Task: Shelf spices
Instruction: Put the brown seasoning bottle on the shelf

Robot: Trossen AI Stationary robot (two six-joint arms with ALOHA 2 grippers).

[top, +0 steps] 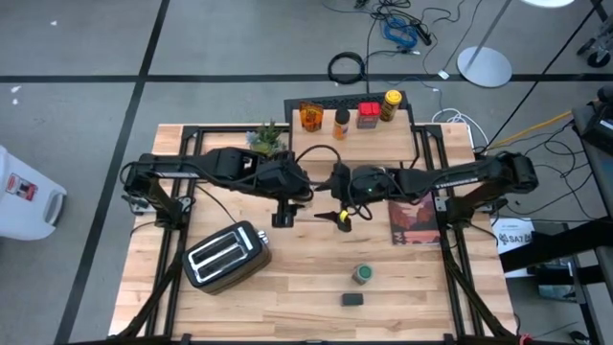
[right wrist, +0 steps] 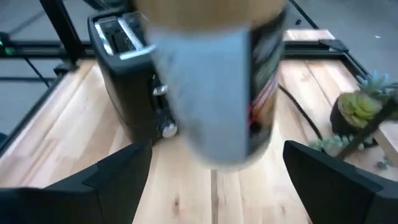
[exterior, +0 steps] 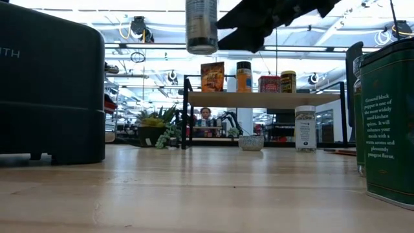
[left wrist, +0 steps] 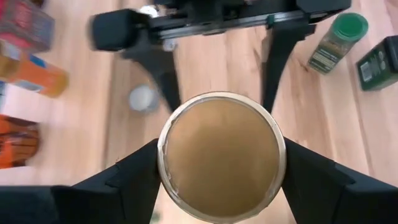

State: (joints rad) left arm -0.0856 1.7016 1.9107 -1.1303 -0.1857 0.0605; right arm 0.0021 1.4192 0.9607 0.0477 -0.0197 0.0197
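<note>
Four spices (top: 350, 116) stand on the shelf (top: 350, 144), plant (top: 267, 138) at its left

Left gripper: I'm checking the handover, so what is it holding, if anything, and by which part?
The left gripper holds a spice jar by its sides near the tan bottom end; the open right gripper holds nothing.

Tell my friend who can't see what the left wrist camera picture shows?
The left gripper holds a round jar of tan spice, seen end-on, one dark finger on each side. Below lies the wooden table, with a green-capped bottle and a dark green tin standing on it.
</note>
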